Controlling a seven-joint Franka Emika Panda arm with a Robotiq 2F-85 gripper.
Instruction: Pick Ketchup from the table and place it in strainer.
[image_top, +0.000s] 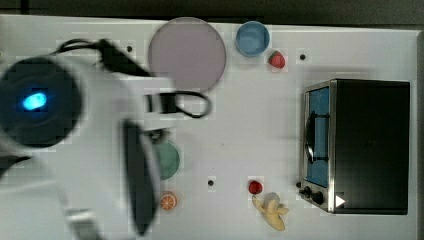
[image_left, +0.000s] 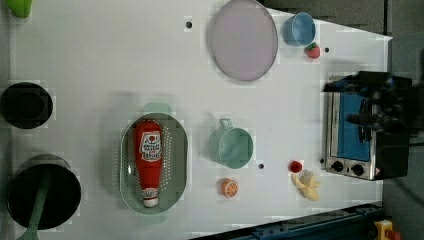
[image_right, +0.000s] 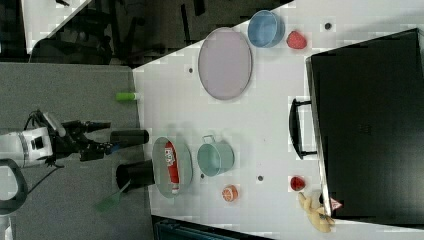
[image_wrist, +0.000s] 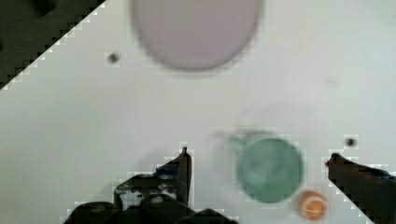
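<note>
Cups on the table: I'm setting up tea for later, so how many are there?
2. The blue cup sits beside the mauve plate, near the strawberry; the green cup stands between the strainer and the toaster oven.

A red Ketchup (image_left: 148, 162) bottle with a white printed label and white end lies in the pale mint-green strainer (image_left: 178, 160), dotted with small holes. Nearby: a teal cup (image_left: 232, 146), mauve plate (image_left: 243, 39), blue cup (image_left: 299, 29), and what looks like an orange slice (image_left: 229, 187).
</note>
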